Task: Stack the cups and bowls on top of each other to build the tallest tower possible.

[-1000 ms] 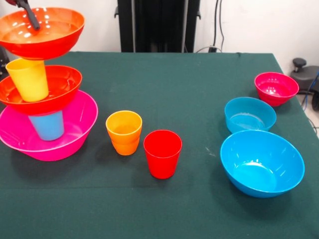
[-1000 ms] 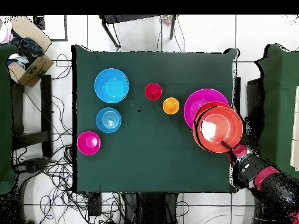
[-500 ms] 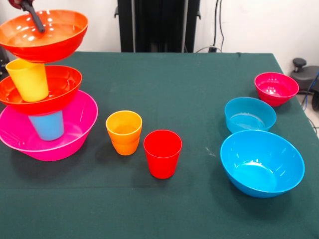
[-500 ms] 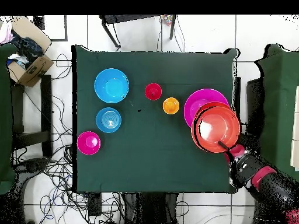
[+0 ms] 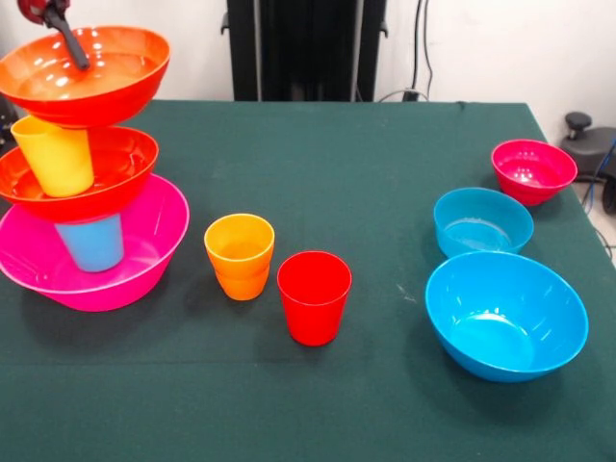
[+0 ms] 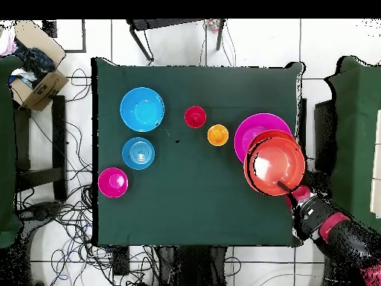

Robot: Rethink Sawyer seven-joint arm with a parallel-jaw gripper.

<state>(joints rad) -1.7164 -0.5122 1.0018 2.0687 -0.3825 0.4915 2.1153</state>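
Green cloth covers the table [image 5: 385, 164], its middle open, where the tower [image 5: 82, 173] crowds one side edge and the gripper [image 5: 65, 38] pinches the top orange-red bowl's [image 5: 87, 72] rim.

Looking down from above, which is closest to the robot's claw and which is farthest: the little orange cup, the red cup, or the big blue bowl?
Seen from the overhead view, measured from the end effector at the top orange-red bowl's rim:
1. The small orange plastic cup, just left of the tower.
2. The red plastic cup, a little further left.
3. The large blue plastic bowl, far left of the table.
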